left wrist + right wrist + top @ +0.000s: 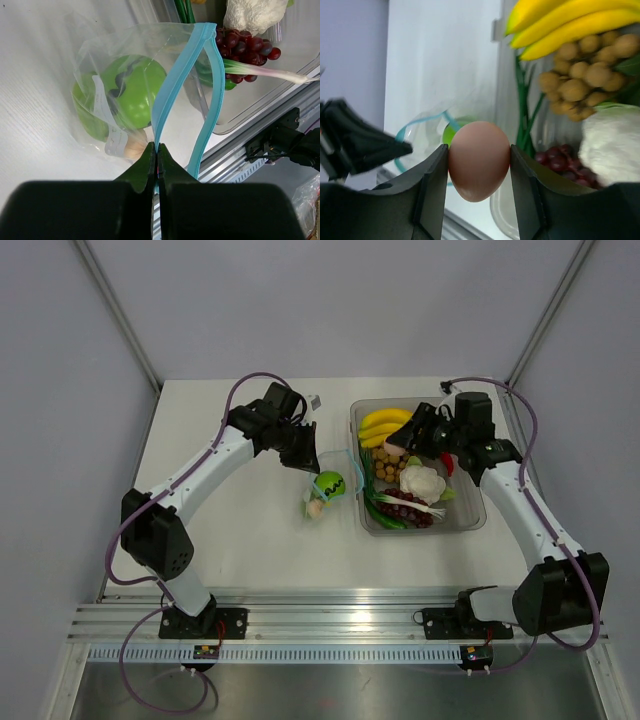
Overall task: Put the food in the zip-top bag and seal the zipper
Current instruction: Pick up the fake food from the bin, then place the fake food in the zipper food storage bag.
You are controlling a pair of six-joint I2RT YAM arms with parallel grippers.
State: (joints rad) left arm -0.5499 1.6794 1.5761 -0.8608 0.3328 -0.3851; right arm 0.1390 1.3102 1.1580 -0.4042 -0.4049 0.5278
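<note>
The clear zip-top bag [335, 480] lies on the table left of the tub, with a green round piece [328, 483] and a small peach piece [316, 506] inside. My left gripper [300, 455] is shut on one side of the light-blue zipper [172, 85] at the bag's mouth [156, 150], and the mouth gapes open. The green piece [132, 92] and the peach piece [135, 147] show through the plastic. My right gripper [402, 443] is shut on a pinkish-brown egg [479, 160] and holds it above the tub, near the bananas.
A rigid clear tub [470, 520] at the right holds bananas [383, 425], brown longans [390, 470], cauliflower [422, 481], dark red grapes [408, 508] and green onions [385, 512]. The aluminium rail [330, 625] runs along the near edge.
</note>
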